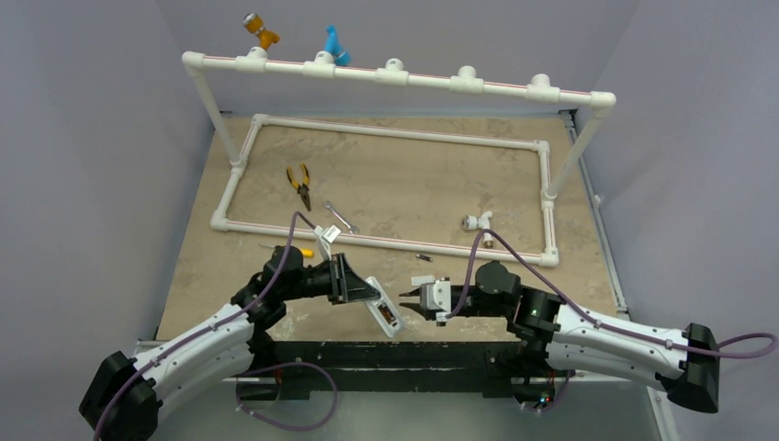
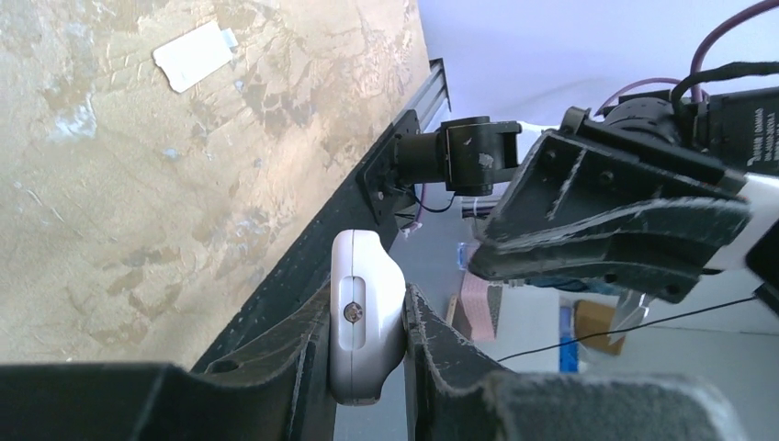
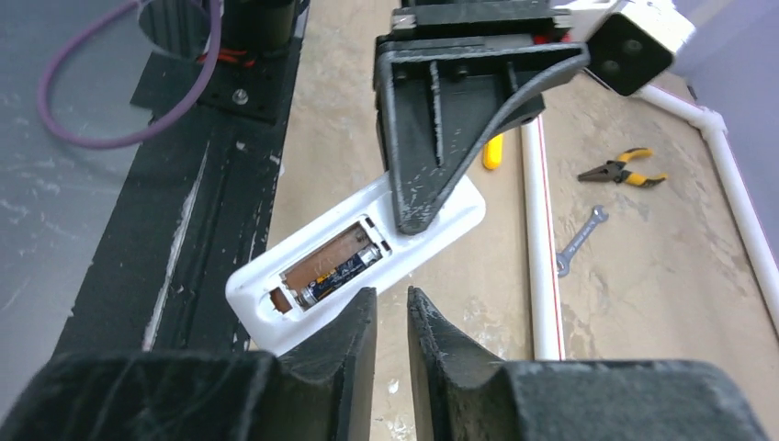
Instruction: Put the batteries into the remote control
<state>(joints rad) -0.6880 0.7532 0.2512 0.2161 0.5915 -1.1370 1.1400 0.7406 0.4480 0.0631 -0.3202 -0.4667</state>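
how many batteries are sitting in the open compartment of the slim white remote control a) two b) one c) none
b: the right wrist view shows one dark cylindrical battery lying in the slim white remote control, the brown slot beside it bare.

Robotics laboratory test cell. Plain pale grey partition walls (image 1: pixel 83 138) enclose a tan mottled tabletop (image 1: pixel 413 175). A white plastic pipe frame (image 1: pixel 395 75) stands at 12 o'clock. Two black-and-white robot arms (image 1: pixel 202 340) are mounted on a black metal rail (image 1: pixel 395 354) at 6 o'clock. Yellow-handled pliers (image 1: pixel 299 184) and a silver wrench (image 1: pixel 340 217) lie toward 10 o'clock.
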